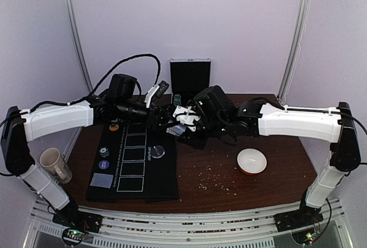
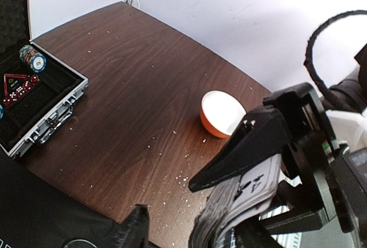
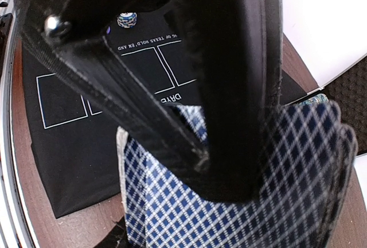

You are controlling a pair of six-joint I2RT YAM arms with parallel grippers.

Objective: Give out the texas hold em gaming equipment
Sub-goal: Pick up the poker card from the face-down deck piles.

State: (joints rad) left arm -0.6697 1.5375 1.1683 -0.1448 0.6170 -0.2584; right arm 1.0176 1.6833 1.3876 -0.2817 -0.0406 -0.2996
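Your dark wood counter, flecked with crumbs, sits between pale walls, with a black mat at lower left. At centre frame the right pincer clamps the card deck. The left pincer is beside it.

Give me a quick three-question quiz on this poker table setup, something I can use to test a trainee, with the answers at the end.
1. True or false: the white bowl sits on the black mat.
2. What does the right gripper hold? A a spoon, B the deck of cards, C a pen.
3. Fill in: in the top view, the beige mug stands to the ___ of the black mat.
Key: 1 false, it rests on the bare table; 2 B; 3 left.
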